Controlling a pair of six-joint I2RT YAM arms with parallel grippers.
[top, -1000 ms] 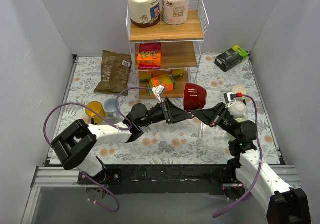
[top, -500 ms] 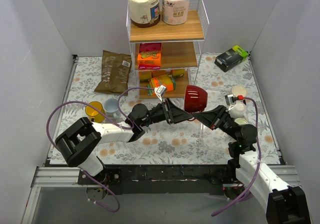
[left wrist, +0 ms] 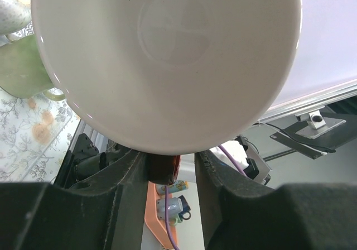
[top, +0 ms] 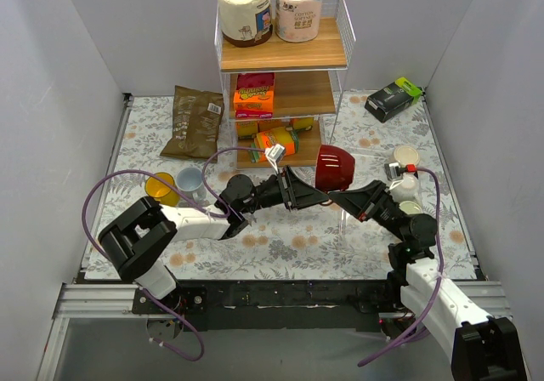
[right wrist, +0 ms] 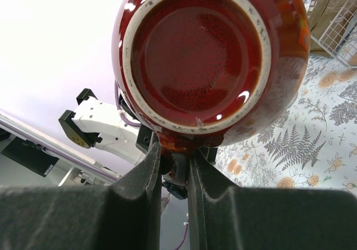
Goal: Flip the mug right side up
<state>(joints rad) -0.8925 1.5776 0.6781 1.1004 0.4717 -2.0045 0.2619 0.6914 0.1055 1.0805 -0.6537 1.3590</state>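
The red mug [top: 333,167] hangs in the air above the table's middle, lying on its side with its base toward the right arm. My right gripper [top: 335,196] is shut on its handle; the right wrist view shows the red base [right wrist: 195,54] above my gripper [right wrist: 174,163]. My left gripper [top: 320,196] reaches in from the left. Its jaws stand open on either side of the handle, with a gap on one side. The mug's white inside [left wrist: 167,54] fills the left wrist view above my gripper [left wrist: 170,169].
A wire shelf rack [top: 285,83] with snacks and paper rolls stands behind the mug. A yellow mug [top: 160,187] and a pale blue mug [top: 189,179] sit at the left. White cups [top: 406,156] stand at the right. A brown bag [top: 194,122] and a black box [top: 393,98] lie at the back.
The mug has drifted slightly right with both grippers. The left arm's elbow has shifted a little; its jaws have closed a little, and the right grip looks the same.
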